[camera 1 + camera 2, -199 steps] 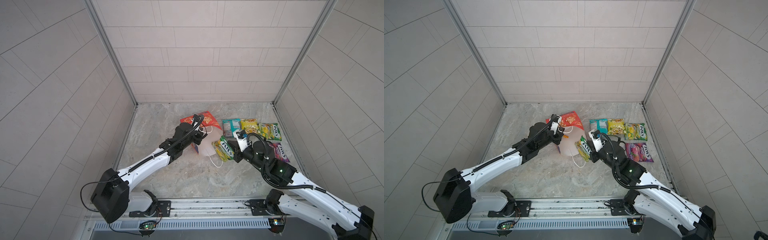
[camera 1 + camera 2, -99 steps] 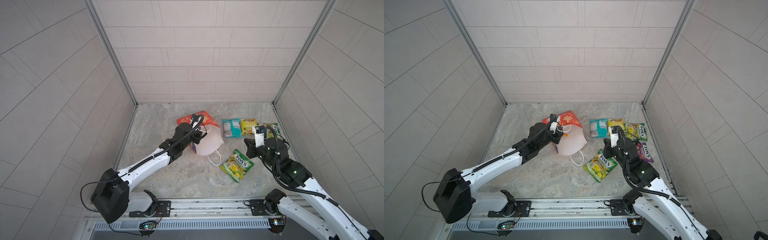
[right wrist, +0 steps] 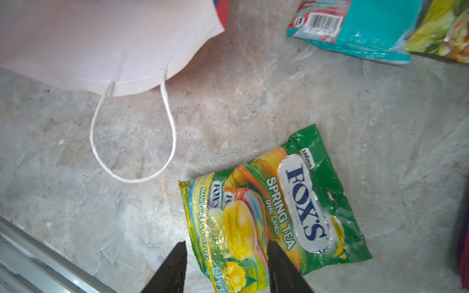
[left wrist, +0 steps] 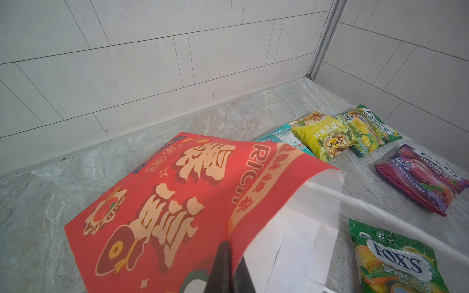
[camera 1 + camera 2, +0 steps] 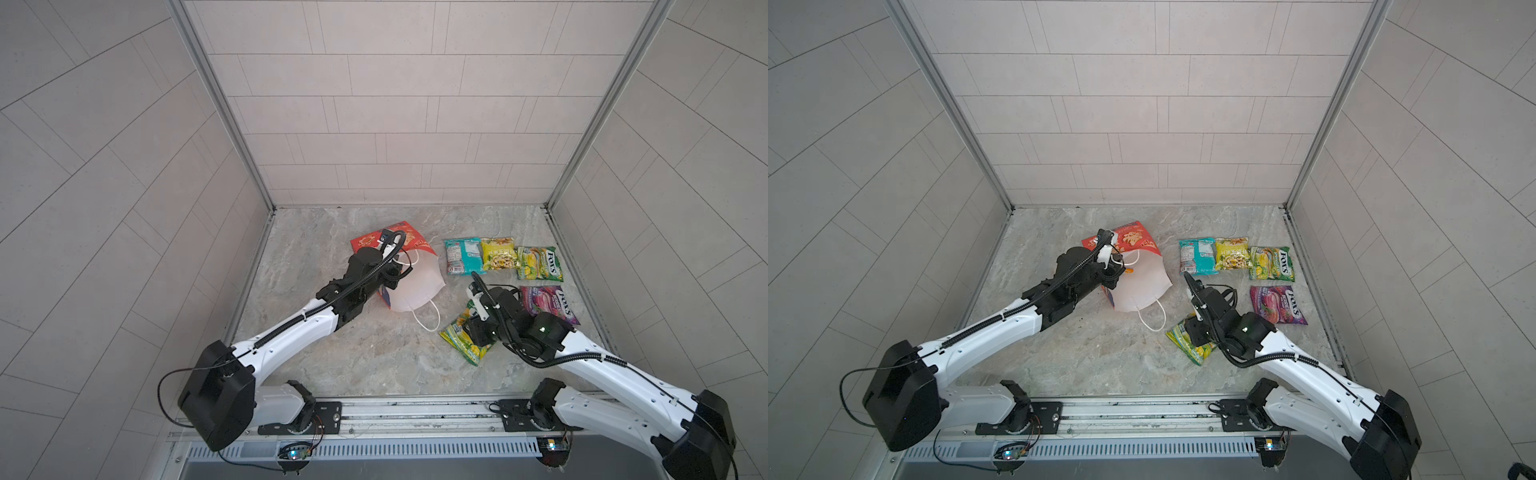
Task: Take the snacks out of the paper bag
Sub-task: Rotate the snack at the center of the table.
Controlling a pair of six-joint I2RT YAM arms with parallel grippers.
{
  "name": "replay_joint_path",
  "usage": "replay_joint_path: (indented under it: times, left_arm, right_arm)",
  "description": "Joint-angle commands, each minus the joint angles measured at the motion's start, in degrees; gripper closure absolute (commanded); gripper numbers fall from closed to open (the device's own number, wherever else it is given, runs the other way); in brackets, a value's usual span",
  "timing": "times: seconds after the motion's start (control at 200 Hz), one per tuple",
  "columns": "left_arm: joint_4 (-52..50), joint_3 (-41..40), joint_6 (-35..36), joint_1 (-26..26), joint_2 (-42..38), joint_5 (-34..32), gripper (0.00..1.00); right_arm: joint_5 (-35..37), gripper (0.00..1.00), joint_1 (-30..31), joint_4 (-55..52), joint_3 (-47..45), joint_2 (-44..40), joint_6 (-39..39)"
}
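The bag (image 5: 415, 286) lies on its side on the floor (image 5: 365, 357), with its mouth open and its white inside showing. The left gripper (image 4: 228, 269) is pinched tight on the top edge of the bag and holds that side up. The right gripper (image 3: 227, 243) is open, with its two jaws apart just over one end of a green packet (image 3: 274, 210). It holds nothing. The green packet lies flat on the floor, near the bag's cord handle (image 3: 132, 142). Four more are out too, toward the right wall: a teal packet (image 5: 461, 256), a yellow packet (image 5: 497, 253) and a second green packet (image 5: 539, 262) side by side in a row, and a purple packet (image 5: 546, 303) in front of them. I cannot see if any are left deep in the bag. These snacks look light, thin and crinkly, so they may slip. I think the best place to pinch one is a flat end seam, not the lumpy middle with the sweets. The bag is thin paper that bends and could tear, so it needs a soft pull.
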Motion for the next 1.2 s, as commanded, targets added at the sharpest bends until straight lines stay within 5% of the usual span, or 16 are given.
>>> replay_joint_path:
  times: [0.0, 0.065, 0.355, 0.415, 0.831, 1.196]
  left_arm:
    - [-0.96, -0.77, 0.76, -0.06, -2.14, -1.19, 1.0]
    - [-0.98, -1.25, 0.76, -0.07, -2.62, -1.36, 1.0]
    - [-0.31, -2.76, 1.13, -0.05, -2.85, -1.72, 1.0]
    - [-0.32, -2.92, 1.2, 0.01, -2.92, -1.93, 1.0]
    - [-0.26, -2.85, 0.99, 0.31, -2.8, -1.54, 1.0]
    - [-0.13, -2.28, 0.85, 0.41, -2.22, -1.02, 1.0]
  right_arm:
    - [4.64, 0.44, 3.44, -4.71, -0.46, 0.16, 2.04]
    - [7.65, 0.33, 6.25, -4.78, -1.07, 0.25, 2.85]
    - [20.65, 0.21, 11.6, -4.02, -0.35, 6.78, 4.59]
    - [21.01, 0.01, 11.68, -4.66, 0.61, 8.72, 5.2]
    - [14.09, 0.03, 13.09, -1.93, 3.86, 20.86, 3.26]
    - [17.25, 0.27, 9.43, -0.64, 3.61, 24.46, 6.56]
